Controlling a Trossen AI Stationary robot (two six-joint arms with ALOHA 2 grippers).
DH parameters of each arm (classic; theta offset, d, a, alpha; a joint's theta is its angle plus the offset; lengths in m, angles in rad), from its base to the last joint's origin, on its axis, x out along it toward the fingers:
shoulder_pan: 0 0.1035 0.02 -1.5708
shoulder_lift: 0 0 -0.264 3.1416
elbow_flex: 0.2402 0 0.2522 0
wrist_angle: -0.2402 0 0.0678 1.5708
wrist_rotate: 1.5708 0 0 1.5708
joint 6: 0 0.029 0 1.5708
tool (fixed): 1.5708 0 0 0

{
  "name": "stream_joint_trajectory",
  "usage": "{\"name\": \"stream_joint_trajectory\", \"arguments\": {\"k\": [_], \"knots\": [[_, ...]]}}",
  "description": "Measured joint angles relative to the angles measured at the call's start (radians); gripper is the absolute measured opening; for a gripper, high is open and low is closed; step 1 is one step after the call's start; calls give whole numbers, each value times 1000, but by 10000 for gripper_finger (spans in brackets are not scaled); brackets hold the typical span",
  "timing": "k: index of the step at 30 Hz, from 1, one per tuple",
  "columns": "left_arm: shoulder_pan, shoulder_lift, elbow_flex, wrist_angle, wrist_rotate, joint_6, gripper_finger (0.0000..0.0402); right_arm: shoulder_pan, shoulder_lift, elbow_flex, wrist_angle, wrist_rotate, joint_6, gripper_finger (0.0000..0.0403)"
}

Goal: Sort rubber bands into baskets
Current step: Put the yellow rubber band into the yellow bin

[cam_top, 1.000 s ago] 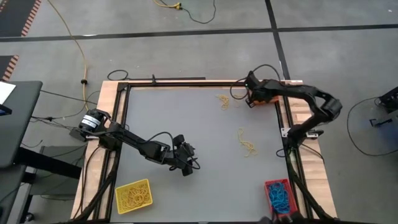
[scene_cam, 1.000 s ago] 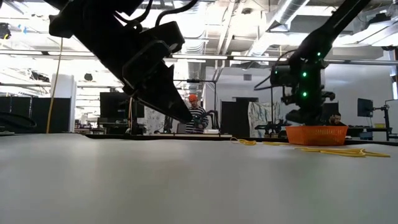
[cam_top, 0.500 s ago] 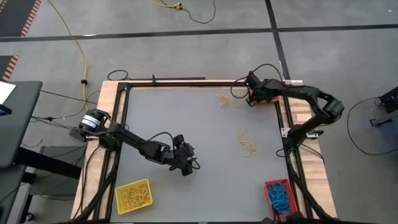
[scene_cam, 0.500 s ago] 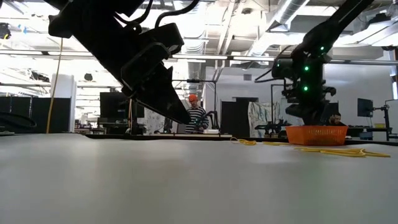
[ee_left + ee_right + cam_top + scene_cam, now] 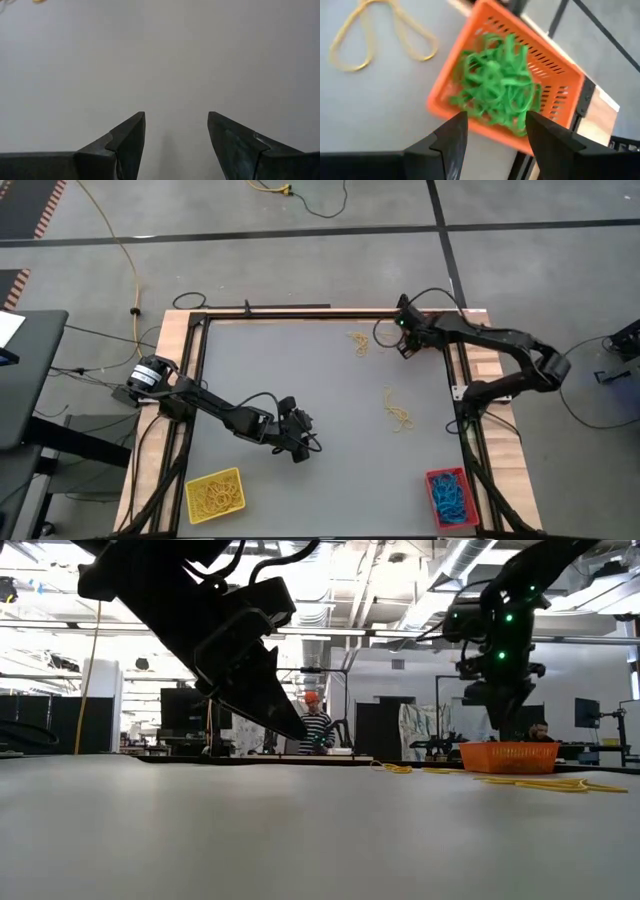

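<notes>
While the right hand (image 5: 491, 135) hung above the orange basket (image 5: 547, 75) of green bands (image 5: 495, 85) with fingers apart and empty, the nearest yellow bands (image 5: 358, 343) lay at its nine o'clock; the left hand (image 5: 305, 446), also apart, waited farther off.

Grey table (image 5: 300, 370); yellow basket (image 5: 213, 495), red basket (image 5: 449, 496), orange basket (image 5: 520, 90), loose yellow rubber bands (image 5: 397, 412)

We see a matt, smooth grey worktop (image 5: 300, 380) edged with pale bare wood. The orange basket (image 5: 555, 75) looks like slotted moulded plastic; the green rubber bands (image 5: 495, 85) in it look soft and slightly shiny. The left fingers (image 5: 125, 145) look like dark, dull hard plastic.
</notes>
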Motion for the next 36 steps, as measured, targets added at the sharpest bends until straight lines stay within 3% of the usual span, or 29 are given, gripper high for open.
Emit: {"name": "stream_joint_trajectory", "arguments": {"k": [7,16,25,32,36], "knots": [[-12,0,0,2,0,12,206,187,-10,-4,-67,-164,63,228],[-12,0,0,23,-1,48,206,495,-10,-136,115,-340,194,228],[-7,0,0,67,-1,109,206,716,-10,-293,404,-346,362,227],[7,0,0,118,6,154,206,747,49,-333,461,-234,427,219],[15,0,0,116,23,163,206,752,105,-332,503,-222,419,184]]}}
